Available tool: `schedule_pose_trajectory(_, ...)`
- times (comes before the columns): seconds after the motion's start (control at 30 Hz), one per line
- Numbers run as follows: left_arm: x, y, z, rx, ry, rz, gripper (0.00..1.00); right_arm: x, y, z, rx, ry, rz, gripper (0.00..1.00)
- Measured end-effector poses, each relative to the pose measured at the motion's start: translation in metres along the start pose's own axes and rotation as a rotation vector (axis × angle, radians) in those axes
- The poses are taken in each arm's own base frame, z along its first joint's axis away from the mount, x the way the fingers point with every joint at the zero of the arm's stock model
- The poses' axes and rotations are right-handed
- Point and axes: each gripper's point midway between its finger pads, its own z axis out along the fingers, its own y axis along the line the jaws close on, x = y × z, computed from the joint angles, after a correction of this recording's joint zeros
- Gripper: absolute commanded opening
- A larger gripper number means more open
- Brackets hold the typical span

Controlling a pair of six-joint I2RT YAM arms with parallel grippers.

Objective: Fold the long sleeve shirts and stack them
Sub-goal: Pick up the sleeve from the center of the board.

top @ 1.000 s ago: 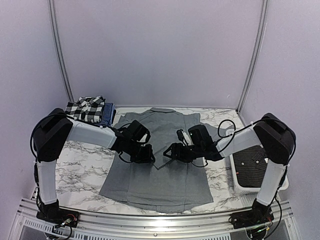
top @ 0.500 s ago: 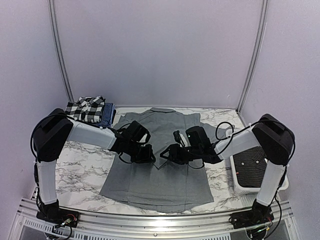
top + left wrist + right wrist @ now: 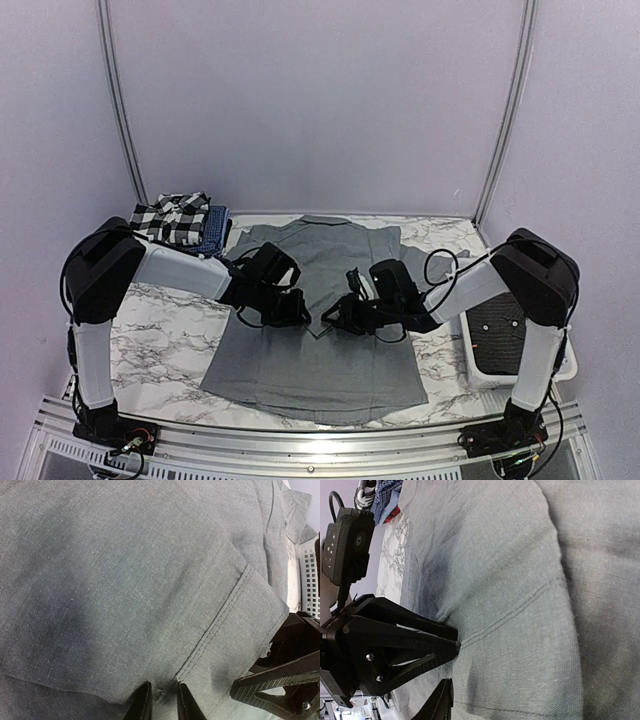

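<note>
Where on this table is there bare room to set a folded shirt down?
Bare table left of the grey shirt, in front of the checked shirt; a strip between grey shirt and basket. Crowded mid-shirt: left gripper beside right gripper.

The view is filled by the grey shirt (image 3: 140, 580); its stitched edge is pinched by the left hand (image 3: 161, 694), with the right hand (image 3: 282, 680) seen nearby.

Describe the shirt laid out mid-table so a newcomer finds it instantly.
On the marble table, look at the centre. The grey shirt lies spread out there, collar toward the back wall. Plain and laid open, it differs from the checked shirt and blue shirt piled far left.
</note>
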Motion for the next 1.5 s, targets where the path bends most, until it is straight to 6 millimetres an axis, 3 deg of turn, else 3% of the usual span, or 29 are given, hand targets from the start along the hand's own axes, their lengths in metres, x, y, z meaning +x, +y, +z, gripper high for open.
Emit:
schedule_pose_trajectory(0.13,0.0,0.0,0.0,0.0,0.0,0.0,0.18,-0.001,0.001,0.0,-0.005,-0.003,0.005,0.27)
schedule_pose_trajectory(0.47,0.004,0.004,-0.009,-0.015,-0.006,0.012,0.21,0.002,0.004,0.001,-0.013,0.007,0.012,0.0)
schedule_pose_trajectory(0.53,0.003,0.005,-0.016,-0.015,-0.011,0.016,0.22,0.001,0.006,0.001,-0.016,0.006,0.011,0.0)
schedule_pose_trajectory(0.8,0.012,0.019,-0.086,-0.031,-0.068,0.032,0.27,-0.01,0.015,0.002,0.001,0.002,-0.009,0.0)
schedule_pose_trajectory(0.93,0.037,0.044,-0.116,-0.091,-0.063,0.016,0.28,-0.025,0.03,0.002,-0.004,-0.019,-0.045,0.0)
schedule_pose_trajectory(1.27,0.133,0.118,-0.16,-0.243,0.061,-0.122,0.3,-0.053,0.066,-0.006,-0.03,-0.059,-0.13,0.0)
schedule_pose_trajectory(1.5,0.165,0.142,-0.171,-0.303,0.112,-0.186,0.29,-0.059,0.073,-0.011,-0.02,-0.064,-0.162,0.0)
